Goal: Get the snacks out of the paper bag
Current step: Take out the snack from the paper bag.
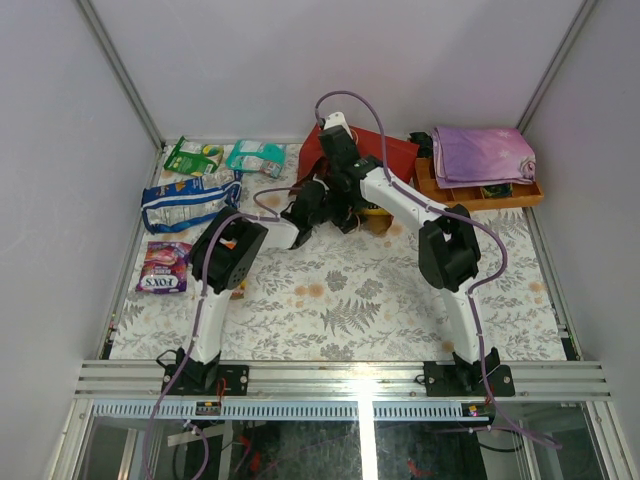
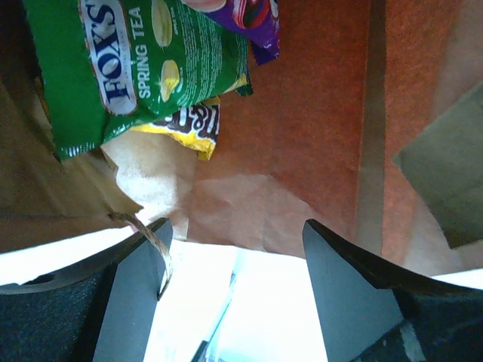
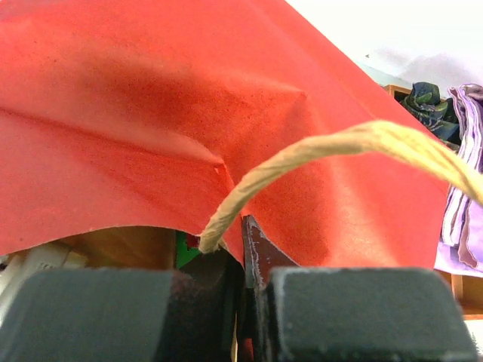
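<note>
The red paper bag (image 1: pixel 392 152) lies at the back middle of the table, its mouth toward the arms. My right gripper (image 3: pixel 245 226) is shut on the bag's upper edge (image 3: pixel 189 113), right beside a string handle (image 3: pixel 317 154); in the top view it (image 1: pixel 330 165) holds that edge up. My left gripper (image 2: pixel 234 249) is open at the bag mouth, nothing between its fingers (image 2: pixel 139 290). Inside lie a green Fox's packet (image 2: pixel 151 68), a yellow packet (image 2: pixel 189 124) and a purple packet (image 2: pixel 253 23). In the top view the left gripper (image 1: pixel 335 212) is partly hidden among the wrists.
On the table's left lie a green packet (image 1: pixel 190 158), a teal packet (image 1: pixel 255 157), a blue-white bag (image 1: pixel 185 200) and a purple bag (image 1: pixel 163 267). A wooden tray (image 1: pixel 500 196) with a folded purple cloth (image 1: pixel 482 152) stands at the back right.
</note>
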